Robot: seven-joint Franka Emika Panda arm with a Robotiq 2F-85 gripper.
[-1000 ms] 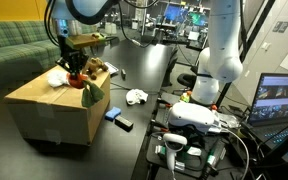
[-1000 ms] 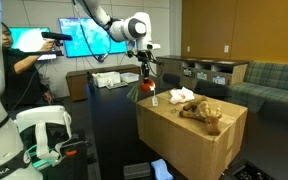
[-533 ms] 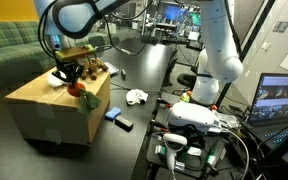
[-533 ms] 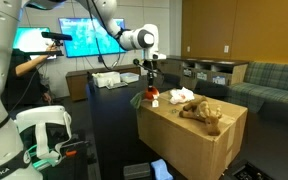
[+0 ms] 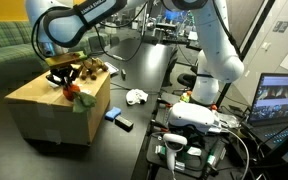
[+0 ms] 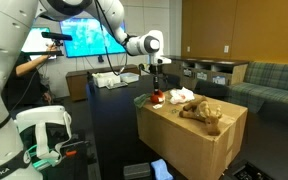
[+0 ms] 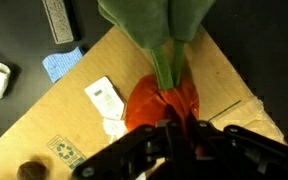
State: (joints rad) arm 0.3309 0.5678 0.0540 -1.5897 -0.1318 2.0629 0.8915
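Near box (image 5: 39, 112) edge, plush (image 7: 160, 102) in hand (image 7: 179, 128)

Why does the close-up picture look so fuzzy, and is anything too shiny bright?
In the wrist view the gripper is a dark blur at the bottom, probably too close to be sharp, and the red toy with its green leaves looks soft; the cardboard box is crisper. In an exterior view the wall screen is the brightest spot.
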